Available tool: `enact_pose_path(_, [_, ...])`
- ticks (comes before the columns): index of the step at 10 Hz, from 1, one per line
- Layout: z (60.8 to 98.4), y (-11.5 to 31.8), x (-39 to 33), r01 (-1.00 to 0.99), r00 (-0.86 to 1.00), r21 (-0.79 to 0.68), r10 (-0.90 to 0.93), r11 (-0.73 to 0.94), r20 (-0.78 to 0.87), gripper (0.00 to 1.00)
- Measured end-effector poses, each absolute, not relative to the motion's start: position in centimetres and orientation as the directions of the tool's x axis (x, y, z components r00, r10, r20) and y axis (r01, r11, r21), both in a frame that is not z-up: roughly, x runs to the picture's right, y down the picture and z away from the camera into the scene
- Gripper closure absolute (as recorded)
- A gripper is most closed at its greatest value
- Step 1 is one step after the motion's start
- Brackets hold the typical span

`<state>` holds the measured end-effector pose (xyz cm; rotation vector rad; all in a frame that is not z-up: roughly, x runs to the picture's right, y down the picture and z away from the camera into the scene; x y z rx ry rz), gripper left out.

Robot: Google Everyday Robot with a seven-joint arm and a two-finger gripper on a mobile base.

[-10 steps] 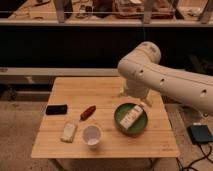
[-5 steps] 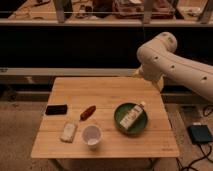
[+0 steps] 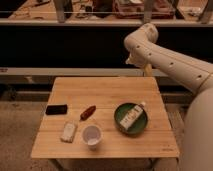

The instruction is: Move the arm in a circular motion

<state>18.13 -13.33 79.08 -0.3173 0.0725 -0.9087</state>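
As the arm's (image 3: pixel 170 62) jaws, opening unclear, hover by the table's (image 3: pixel 100 90) edge, the bowl (image 3: pixel 118 118) sits apart.

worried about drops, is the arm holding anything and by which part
Nothing seen held; the pincer hangs above the far right edge of the table, touching nothing.

On the pale wooden table (image 3: pixel 115 90) before me: a flat black bar (image 3: pixel 56 109), a red-brown stick (image 3: pixel 88 112), a whitish packet (image 3: pixel 68 132), a white cup (image 3: pixel 92 135). A white bottle (image 3: pixel 132 116) lies in the dark green bowl (image 3: pixel 120 121); my gripper (image 3: pixel 133 60) hangs near the far edge
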Motion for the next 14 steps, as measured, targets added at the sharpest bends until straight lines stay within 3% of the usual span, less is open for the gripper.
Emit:
enact_pose_path(4, [84.2,-13.1,12.8,0.799,0.570,-0.289,-0.817,0.528,0.083,0.20])
enact_pose_path(7, [86.6,-9.5,6.5,0.819,0.554,-0.307,-0.806,0.484,0.207,0.20])
enact_pose_path(10, [84.0,-4.3,-1.9,0.898,0.436,-0.273,-0.783,0.345,0.443,0.20])
enact_pose_path(14, [77.2,-1.8,-3.6,0.958,0.282,-0.206,-0.777,0.199,0.563,0.20])
